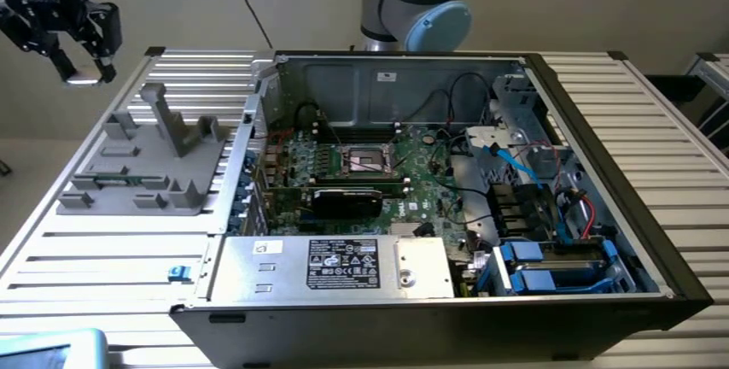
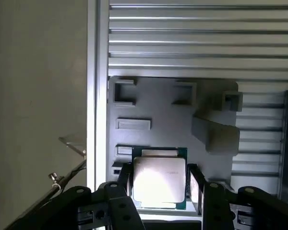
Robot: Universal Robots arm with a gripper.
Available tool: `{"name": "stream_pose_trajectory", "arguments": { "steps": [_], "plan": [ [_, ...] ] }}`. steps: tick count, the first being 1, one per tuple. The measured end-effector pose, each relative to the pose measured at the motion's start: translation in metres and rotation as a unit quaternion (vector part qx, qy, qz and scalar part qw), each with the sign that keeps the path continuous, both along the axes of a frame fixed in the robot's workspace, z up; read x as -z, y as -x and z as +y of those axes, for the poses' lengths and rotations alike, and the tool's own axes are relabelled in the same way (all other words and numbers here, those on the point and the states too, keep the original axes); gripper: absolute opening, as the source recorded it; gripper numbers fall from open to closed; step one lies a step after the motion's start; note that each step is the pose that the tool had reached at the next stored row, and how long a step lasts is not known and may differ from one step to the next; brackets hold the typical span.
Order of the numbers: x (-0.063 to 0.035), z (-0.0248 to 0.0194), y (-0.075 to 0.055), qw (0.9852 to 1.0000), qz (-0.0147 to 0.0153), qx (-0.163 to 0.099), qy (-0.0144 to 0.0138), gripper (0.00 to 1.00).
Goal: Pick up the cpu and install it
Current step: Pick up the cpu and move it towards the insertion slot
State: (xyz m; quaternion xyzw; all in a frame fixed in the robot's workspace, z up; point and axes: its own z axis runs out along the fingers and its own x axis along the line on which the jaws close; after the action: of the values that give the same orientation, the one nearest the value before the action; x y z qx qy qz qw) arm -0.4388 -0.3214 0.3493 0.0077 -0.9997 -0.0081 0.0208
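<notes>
The cpu, a flat square chip with a dull silver top and a green rim, sits between my gripper's two black fingers, which are shut on its opposite edges. In the exterior view my gripper hangs high over the table's far corner at the exterior view's left, with a pale bit of the cpu at its tips. Below it lies the grey holder fixture. The open socket sits on the green motherboard inside the computer case, well off toward the exterior view's right of the gripper.
The open computer case fills the middle of the slatted table. A silver labelled power supply box lies along its near side. The grey fixture has upright posts. Cables and blue drive clips crowd the case's right part.
</notes>
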Motion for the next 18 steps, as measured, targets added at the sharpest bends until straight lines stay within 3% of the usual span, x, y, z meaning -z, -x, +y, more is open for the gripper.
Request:
{"name": "stream_pose_trajectory", "arguments": {
  "steps": [8,15,18],
  "plan": [
    [-0.0312,-0.0011,-0.025,1.0000,0.0036,0.000,-0.0001,0.56],
    [-0.0370,-0.0027,-0.047,0.9999,0.0125,0.000,-0.0001,0.56],
    [-0.0371,-0.0029,-0.060,0.9999,0.0135,0.000,-0.0001,0.56]
  ]
}}
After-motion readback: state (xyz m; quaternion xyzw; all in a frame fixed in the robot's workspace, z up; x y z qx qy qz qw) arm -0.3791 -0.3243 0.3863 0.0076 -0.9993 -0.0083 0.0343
